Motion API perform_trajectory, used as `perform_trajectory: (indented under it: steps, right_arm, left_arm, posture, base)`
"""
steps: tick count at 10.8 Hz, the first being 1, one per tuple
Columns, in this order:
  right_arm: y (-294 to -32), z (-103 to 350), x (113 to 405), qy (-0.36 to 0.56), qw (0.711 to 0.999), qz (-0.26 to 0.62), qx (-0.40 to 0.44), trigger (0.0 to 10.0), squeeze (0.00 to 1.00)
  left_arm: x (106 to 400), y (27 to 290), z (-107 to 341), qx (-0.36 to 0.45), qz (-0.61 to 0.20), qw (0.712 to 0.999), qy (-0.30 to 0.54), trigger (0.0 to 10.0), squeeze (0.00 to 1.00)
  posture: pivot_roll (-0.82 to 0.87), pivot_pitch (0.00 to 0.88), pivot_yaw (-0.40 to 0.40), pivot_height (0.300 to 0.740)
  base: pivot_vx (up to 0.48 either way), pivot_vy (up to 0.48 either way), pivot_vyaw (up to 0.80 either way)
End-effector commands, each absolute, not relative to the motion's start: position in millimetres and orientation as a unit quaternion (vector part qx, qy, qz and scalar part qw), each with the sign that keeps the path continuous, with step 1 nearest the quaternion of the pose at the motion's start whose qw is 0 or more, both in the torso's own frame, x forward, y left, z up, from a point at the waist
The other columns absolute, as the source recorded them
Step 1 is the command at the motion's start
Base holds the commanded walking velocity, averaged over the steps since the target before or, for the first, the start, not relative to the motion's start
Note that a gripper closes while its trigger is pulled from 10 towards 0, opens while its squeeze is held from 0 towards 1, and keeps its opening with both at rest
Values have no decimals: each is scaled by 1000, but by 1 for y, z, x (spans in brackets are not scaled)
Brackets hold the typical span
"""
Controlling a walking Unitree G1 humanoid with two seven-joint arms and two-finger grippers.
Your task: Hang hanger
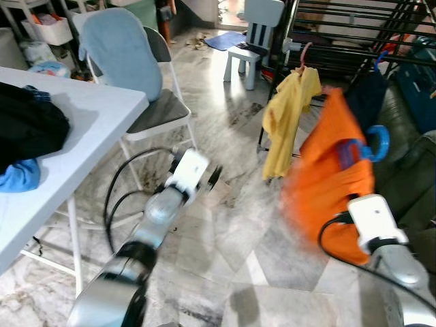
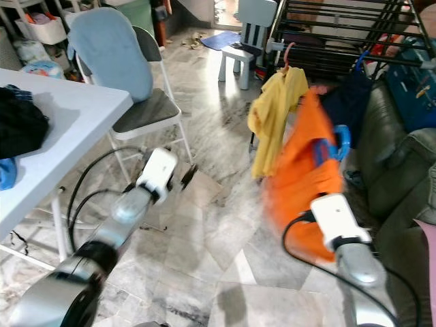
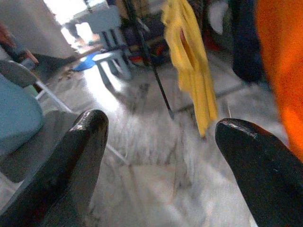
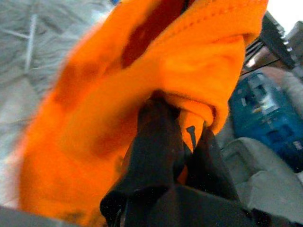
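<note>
Two silver arms reach forward over a pale marble floor [image 1: 225,245]. The right pincer [image 4: 182,135] is closed on an orange garment [image 1: 330,174] that hangs on a blue hanger [image 1: 371,144]; in the right wrist view its black fingers [image 4: 156,142] are pinched together with orange cloth folded over and around them. The garment is held up in the air on the robot's right, blurred, with the blue hook showing at its upper right side, near a dark drying rack [image 1: 340,41]. A yellow shirt [image 1: 286,119] already hangs from that rack on a pink hanger [image 1: 302,58], just beside the orange garment, and a dark blue garment [image 2: 351,102] hangs behind them. A grey sofa [image 2: 402,177] stands at the far right.

The left pincer [image 3: 161,156] is open and holds nothing; its two fingers [image 3: 78,156] stand well apart, above the floor and pointed towards the yellow shirt. On the robot's left stands a white table [image 1: 75,129] with dark clothing [image 1: 27,122] and a blue cloth [image 1: 20,176] on it. Behind it is a folding chair [image 1: 153,102] with a light blue towel [image 1: 122,51] draped over its back, and farther off a small pale blue chair [image 1: 252,41].
</note>
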State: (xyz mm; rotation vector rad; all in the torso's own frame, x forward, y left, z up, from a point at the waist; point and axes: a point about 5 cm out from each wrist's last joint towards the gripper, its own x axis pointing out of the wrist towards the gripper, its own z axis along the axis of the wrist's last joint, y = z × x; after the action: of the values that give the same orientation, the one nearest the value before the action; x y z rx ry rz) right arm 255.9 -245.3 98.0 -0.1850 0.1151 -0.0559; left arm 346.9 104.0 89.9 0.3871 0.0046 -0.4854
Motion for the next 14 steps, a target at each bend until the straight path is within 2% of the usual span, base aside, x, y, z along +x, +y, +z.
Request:
perform_trajectory:
  steps: [1,3,5,7,9,10,12,14]
  right_arm:
    - [-241,108,256,45,995,-27,-86,10000,0]
    - [-236,99,235,58,993,-93,-45,10000,0]
    - [-236,89,208,72,984,-162,-27,10000,0]
    - [-231,81,191,93,977,-190,-28,10000,0]
    - [-222,85,192,96,981,-159,-47,10000,0]
    - [-221,87,194,97,982,-154,-44,10000,0]
    - [-226,88,191,99,980,-168,-47,10000,0]
    - [-223,83,181,108,978,-174,-26,10000,0]
  left_arm:
    - [344,114,87,211,-243,947,4,10000,0]
    - [333,150,78,218,-189,957,20,10000,0]
    - [324,171,79,222,-154,962,27,10000,0]
    - [312,159,75,184,-148,971,34,10000,0]
    - [306,139,84,141,-169,975,5,10000,0]
    - [301,133,94,149,-194,969,-18,10000,0]
    - [295,134,99,131,-211,969,-11,10000,0]
    - [288,139,94,137,-182,974,4,10000,0]
  posture:
    - [-5,0,16,740]
    - [13,0,33,740]
    - [34,0,38,740]
    - [6,0,58,740]
    - [2,0,36,740]
    - [3,0,33,740]
    - [-3,0,43,740]
    - [-20,0,44,740]
  base:
    - [0,0,0]
    - [0,0,0]
    - [0,0,0]
    - [0,0,0]
    - [0,0,0]
    - [0,0,0]
    - [0,0,0]
    - [0,0,0]
